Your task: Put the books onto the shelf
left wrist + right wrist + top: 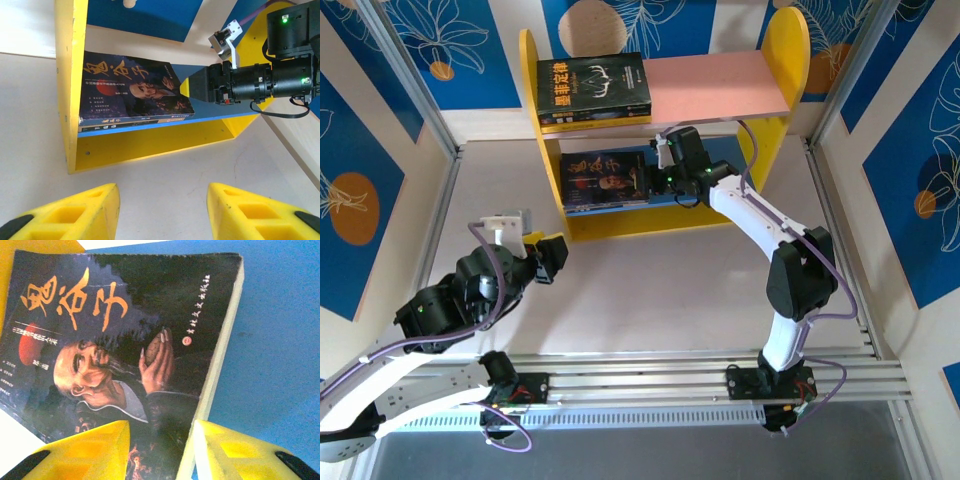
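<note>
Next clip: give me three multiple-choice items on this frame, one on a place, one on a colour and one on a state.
1. Where is the right gripper?
A) folded back at its base
B) at the blue board, by the portrait-cover book
C) over bare table

2. What colour are the side panels of the shelf?
A) yellow
B) green
C) white

3. How do the fingers of the left gripper stand?
A) shut on a book
B) apart, nothing between
C) clamped on a side panel

Key:
1 B: its wrist view looks down on that book and the blue board.
2 A: both panels are yellow.
3 B: only table lies between them.
</note>
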{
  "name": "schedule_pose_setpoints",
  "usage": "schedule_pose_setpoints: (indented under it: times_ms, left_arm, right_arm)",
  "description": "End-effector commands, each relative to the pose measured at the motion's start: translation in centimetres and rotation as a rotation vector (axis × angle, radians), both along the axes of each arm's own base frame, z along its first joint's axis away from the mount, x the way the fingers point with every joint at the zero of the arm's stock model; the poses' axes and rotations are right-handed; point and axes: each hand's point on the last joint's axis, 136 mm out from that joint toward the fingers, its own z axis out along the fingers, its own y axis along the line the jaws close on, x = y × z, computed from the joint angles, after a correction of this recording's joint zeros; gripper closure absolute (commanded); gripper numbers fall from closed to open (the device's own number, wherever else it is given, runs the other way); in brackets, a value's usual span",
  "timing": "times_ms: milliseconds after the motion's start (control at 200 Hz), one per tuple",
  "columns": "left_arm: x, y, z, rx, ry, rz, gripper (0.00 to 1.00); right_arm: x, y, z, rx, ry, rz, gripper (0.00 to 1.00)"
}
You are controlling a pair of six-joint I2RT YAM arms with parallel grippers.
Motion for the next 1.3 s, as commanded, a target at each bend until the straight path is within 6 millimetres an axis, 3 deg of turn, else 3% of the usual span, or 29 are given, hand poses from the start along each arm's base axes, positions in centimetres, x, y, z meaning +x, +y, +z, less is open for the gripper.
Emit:
schedule_pose_setpoints:
  times_ms: [0,830,1296]
  left_arm:
    - [0.0,0.1,0.0,0.018,-0.008,-0.005,0.50]
    - [0.0,0.3,0.1,0.015,-0.012,-0.005,0.50]
    - [-0.2,0.3,0.3,0.015,-0.013,-0.008,0.50]
  right_arm:
    - [-1.1,-0.4,0.8,-0.024,-0.022,-0.003,0.61]
    - [-2.5,0.7,1.7,0.014,-0.048,0.028,0.65]
    - [-1.8,1.8,2.7,0.095,-0.058,0.052,0.65]
